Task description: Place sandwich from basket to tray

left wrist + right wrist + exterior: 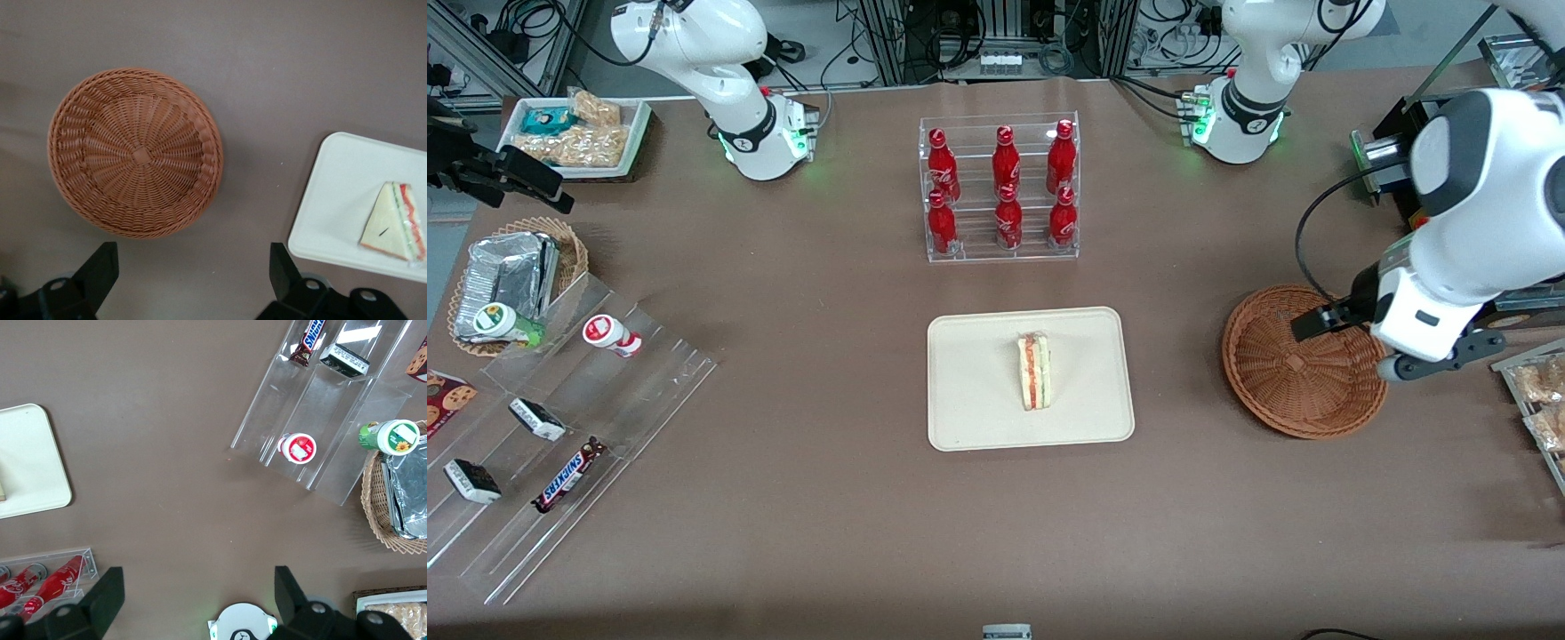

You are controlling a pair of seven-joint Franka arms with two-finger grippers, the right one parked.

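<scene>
While the tool (1347, 342) hung above the basket (1303, 363) at the working arm's end of the tabletop (827, 498), its two dark fingers (100, 270) stood wide apart, holding nothing and touching nothing. In the left wrist view the fingers framed bare brown surface, with the basket seen between and past them. The basket, round and reddish-brown wicker, held nothing inside its woven bowl.

The sandwich (1035, 371) lay on the tray (978, 400), close to the tray's middle, its red-orange and green filling stripe showing along the cut edge and its pale bread beside it. The cream-beige tray sat flat in the centre of the tabletop, well apart from the basket, with open brown surface between them.

Farther from the front camera than the tray stood a clear acrylic rack (1000, 253) holding six red bottles (1007, 160) in two rows. Toward the parked arm's end lay a stepped clear rack (649, 373) with a red-capped cup (609, 334), a Snickers bar (569, 476) and two small dark-wrapped bars, and beside it a tan wicker basket (574, 249) with foil packets and a green-labelled cup (503, 322). A white tray of snacks (636, 133) sat farther from the camera at that end. Cables and aluminium frame posts crowded the floor past the tabletop's edge farthest from the camera.
</scene>
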